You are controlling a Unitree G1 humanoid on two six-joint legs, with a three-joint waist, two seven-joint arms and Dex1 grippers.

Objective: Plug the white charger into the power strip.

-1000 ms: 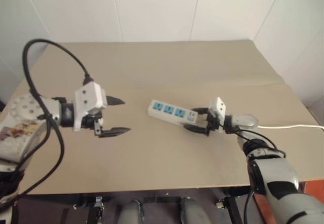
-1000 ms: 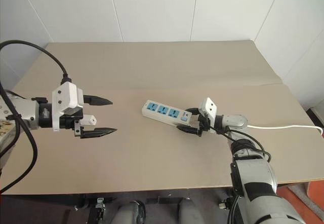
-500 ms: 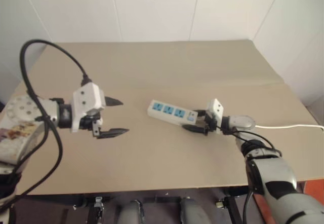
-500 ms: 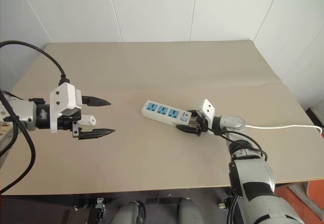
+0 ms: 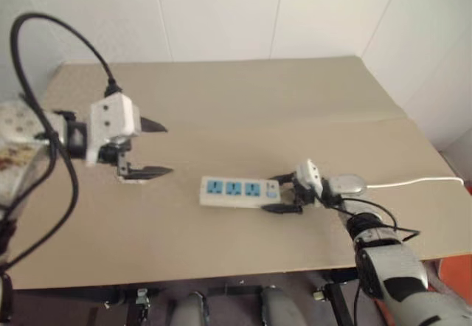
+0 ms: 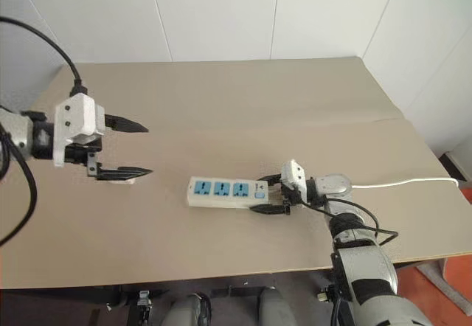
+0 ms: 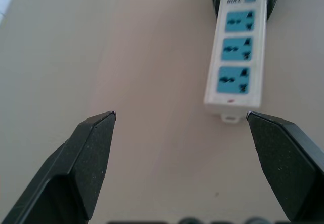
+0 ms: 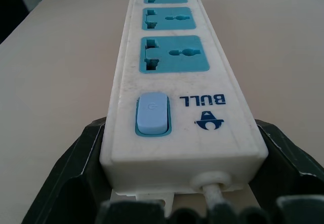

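Power strip (image 5: 240,192) flat on tan worktop (image 5: 221,105), low in middle of frame. Right gripper (image 5: 284,195) clamped on its switch end. Left gripper (image 5: 151,149) wide open, holding nothing, at left. Small white charger (image 6: 122,181) under it.

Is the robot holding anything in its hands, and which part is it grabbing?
Yes. The right gripper clamps the power strip at its switch end, where the cord comes out. The left gripper is open and holds nothing.
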